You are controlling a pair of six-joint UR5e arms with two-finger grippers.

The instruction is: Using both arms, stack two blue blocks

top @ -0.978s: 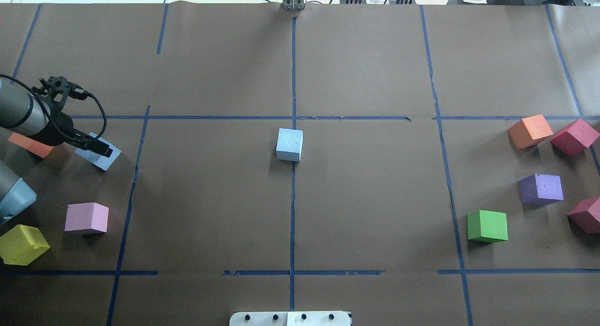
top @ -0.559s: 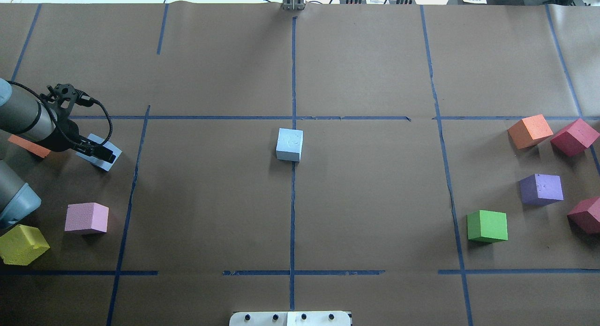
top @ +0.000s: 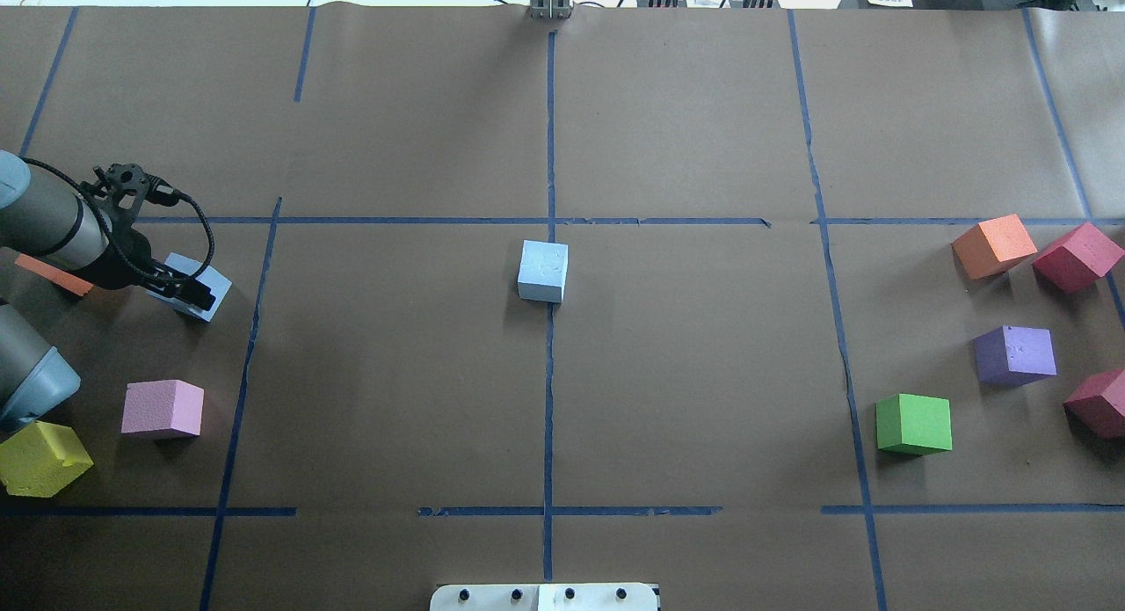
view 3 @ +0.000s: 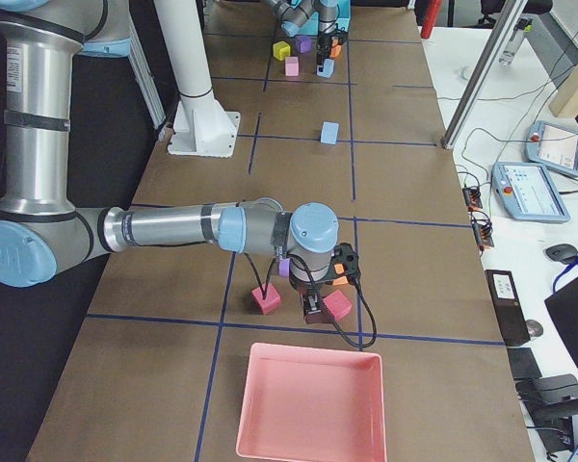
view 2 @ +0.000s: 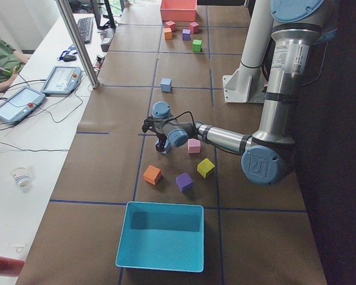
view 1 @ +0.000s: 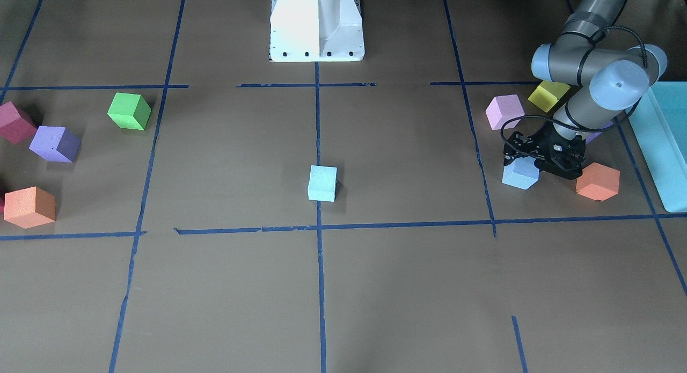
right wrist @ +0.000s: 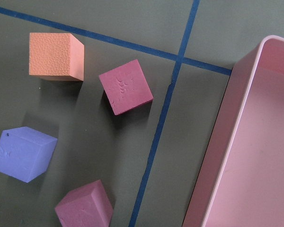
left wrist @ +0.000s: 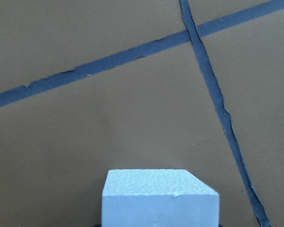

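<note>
One pale blue block (top: 542, 271) sits alone at the table's centre on the blue tape line; it also shows in the front-facing view (view 1: 322, 183). The second blue block (top: 218, 287) lies at the far left, next to an orange cube (view 1: 597, 181). My left gripper (top: 189, 287) is low over this block, open, with its fingers on either side of it. The left wrist view shows the block (left wrist: 161, 198) close at the bottom centre. My right gripper (view 3: 311, 310) shows only in the exterior right view, low over the maroon cubes; it is open.
A pink cube (top: 163, 409) and a yellow cube (top: 39, 457) lie near the left arm, with a teal box (view 2: 160, 243) beyond. Green (top: 914, 424), purple (top: 1015, 354), orange (top: 993, 246) and maroon (top: 1077, 257) cubes lie at the right, beside a pink tray (view 3: 308, 404).
My left arm has come down and moved slightly right, so the gripper sits lower around the left blue block. The left blue block has turned and shifted slightly right; the centre one has not moved.
</note>
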